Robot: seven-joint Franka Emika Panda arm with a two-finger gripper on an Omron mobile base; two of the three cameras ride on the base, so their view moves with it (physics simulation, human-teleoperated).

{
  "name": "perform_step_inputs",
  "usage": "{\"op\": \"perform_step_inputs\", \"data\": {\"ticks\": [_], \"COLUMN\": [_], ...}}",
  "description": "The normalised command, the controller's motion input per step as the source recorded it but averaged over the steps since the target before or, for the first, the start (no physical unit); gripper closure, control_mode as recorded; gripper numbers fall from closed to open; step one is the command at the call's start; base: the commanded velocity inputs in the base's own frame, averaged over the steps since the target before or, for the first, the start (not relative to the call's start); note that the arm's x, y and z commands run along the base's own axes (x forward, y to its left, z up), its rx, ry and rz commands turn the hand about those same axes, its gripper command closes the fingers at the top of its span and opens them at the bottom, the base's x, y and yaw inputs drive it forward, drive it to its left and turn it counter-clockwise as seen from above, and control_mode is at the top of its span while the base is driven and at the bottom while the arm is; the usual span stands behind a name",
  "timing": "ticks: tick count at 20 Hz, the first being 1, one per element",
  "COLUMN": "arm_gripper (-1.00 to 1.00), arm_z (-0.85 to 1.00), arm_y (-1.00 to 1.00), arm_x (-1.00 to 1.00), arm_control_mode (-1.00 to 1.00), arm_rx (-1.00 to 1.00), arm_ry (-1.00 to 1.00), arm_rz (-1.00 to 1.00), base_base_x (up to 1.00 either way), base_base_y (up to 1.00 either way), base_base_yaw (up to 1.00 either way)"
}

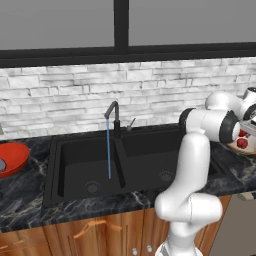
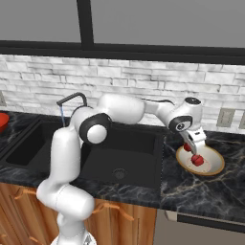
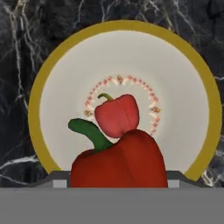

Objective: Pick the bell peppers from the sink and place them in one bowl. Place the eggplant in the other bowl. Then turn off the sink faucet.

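On the far left of the black marble counter point(image 1: 25, 195) sits the glossy red bowl point(image 1: 11, 157), with something pale grey just showing at its inner edge, too cut off to name. Next comes the black double sink point(image 1: 90, 167), both basins bare around their drains, and the black tap point(image 1: 114, 117) behind the divider sends a thin blue stream of water point(image 1: 108, 150) into the left basin. Right of the sink, the white arm point(image 2: 124, 110) reaches across to the tan bowl point(image 2: 213, 168) with the cream inside, which stands on the counter just beside the sink's right edge. One red pepper point(image 3: 117, 114) lies in the middle of that bowl. Directly above it the gripper point(image 2: 194, 153) hangs over the bowl with its jaws part-open, and a second red pepper point(image 3: 120, 159) with a green stem sits between the fingertips, close over the first; whether the fingers press on it or have let go, I cannot tell.
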Motion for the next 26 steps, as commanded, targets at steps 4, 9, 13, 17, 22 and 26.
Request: {"op": "perform_step_inputs", "data": {"ticks": [4,9,13,17,22,26], "arm_gripper": [1.00,1.00,1.00,1.00,1.00,-1.00], "arm_z": [-0.32,-0.31,-0.27,-0.32,-0.27,-0.32], "arm_y": [-0.09,0.00,0.00,-0.08,-0.24,-0.29], "arm_x": [0.02,0.10,0.09,0.09,0.17,0.03], "arm_control_mode": [-1.00,-1.00,-1.00,-1.00,-1.00,-1.00], "arm_rx": [0.01,0.00,0.01,0.04,0.07,0.07], "arm_ry": [0.06,0.10,0.08,0.05,0.06,0.05], "arm_rz": [-0.03,-0.02,0.00,0.00,0.00,0.00], "base_base_x": [0.00,0.00,0.00,0.00,0.00,0.00], "base_base_y": [0.00,0.00,0.00,0.00,0.00,0.00], "base_base_yaw": [0.00,0.00,0.00,0.00,0.00,0.00]}}
